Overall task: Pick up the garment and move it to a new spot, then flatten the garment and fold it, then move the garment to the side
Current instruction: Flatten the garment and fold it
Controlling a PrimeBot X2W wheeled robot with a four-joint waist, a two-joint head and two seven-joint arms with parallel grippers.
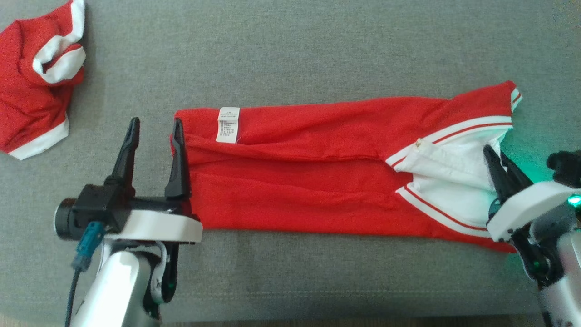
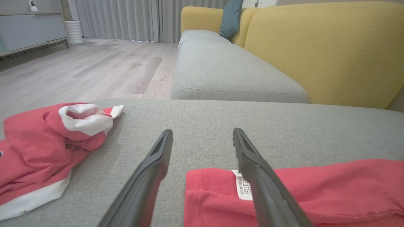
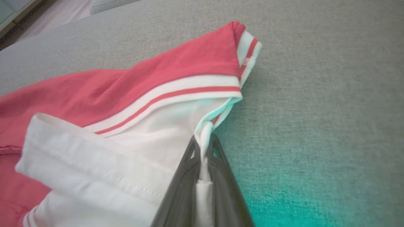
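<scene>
The garment (image 1: 317,168) is a red shirt with white striped trim, folded into a long band across the grey cushion, its white care label (image 1: 228,124) near the left end. My left gripper (image 1: 154,134) stands open at that left end, one finger over the red edge (image 2: 221,195) and the other over bare cushion. My right gripper (image 1: 497,170) is shut on the garment's white collar edge (image 3: 203,138) at the right end, with white cloth pinched between the fingers (image 3: 186,176).
A second red and white garment (image 1: 36,77) lies crumpled at the cushion's far left (image 2: 41,148). Beyond it stand a yellow-backed sofa (image 2: 315,50), a teal pillow (image 2: 230,17) and wood floor (image 2: 94,66). The cushion's front edge (image 1: 290,313) runs just below the arms.
</scene>
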